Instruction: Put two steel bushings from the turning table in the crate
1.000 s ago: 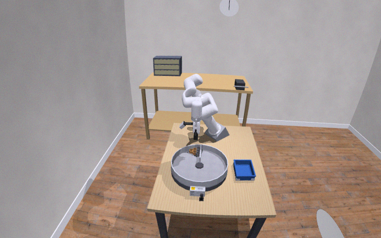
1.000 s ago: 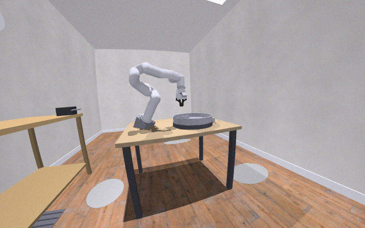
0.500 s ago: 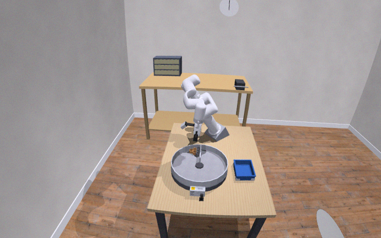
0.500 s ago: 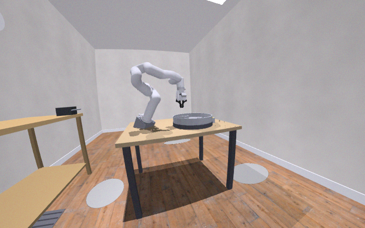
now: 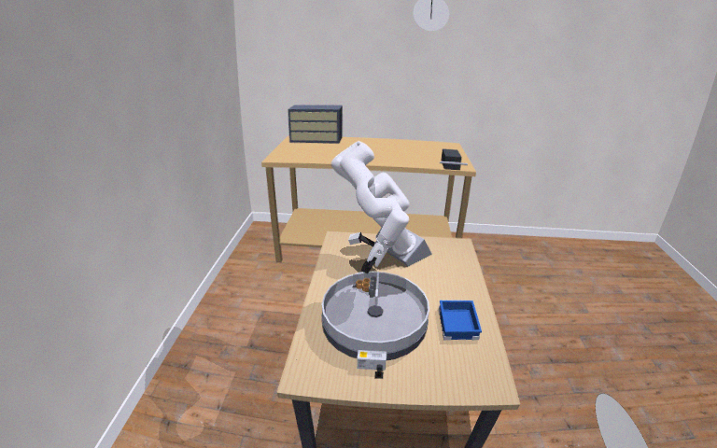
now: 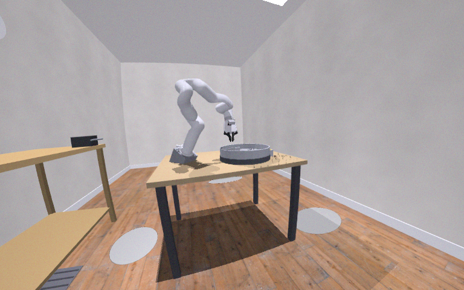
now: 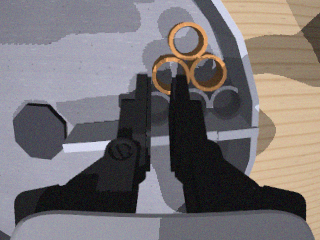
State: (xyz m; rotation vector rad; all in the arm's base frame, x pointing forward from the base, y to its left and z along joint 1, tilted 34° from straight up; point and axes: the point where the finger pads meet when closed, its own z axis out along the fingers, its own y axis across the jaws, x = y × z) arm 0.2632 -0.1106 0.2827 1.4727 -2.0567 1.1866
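Note:
The turning table (image 5: 374, 337) (image 6: 245, 156) is a grey round tray with a raised wall. Three copper-coloured bushings (image 5: 362, 285) (image 7: 188, 24) stand grouped near its wall on the robot's side. Three grey steel bushings (image 5: 372, 284) (image 7: 226, 89) stand in a row between them and a radial bar; the right finger partly hides them in the wrist view. My gripper (image 5: 366, 270) (image 6: 231, 141) (image 7: 160, 95) is slightly open, with a narrow empty gap, above the turning table near the bushings. The blue crate (image 5: 459, 335) stands right of the turning table in the top view; no bushing shows in it.
The radial bar (image 7: 90, 147) runs from a dark hub (image 5: 374, 311) (image 7: 39, 131) to the tray wall. A control box (image 5: 371, 358) sits at the turning table's front. A back bench (image 5: 396, 150) carries a drawer cabinet (image 5: 315, 124) and a black box (image 5: 451, 158) (image 6: 83, 141).

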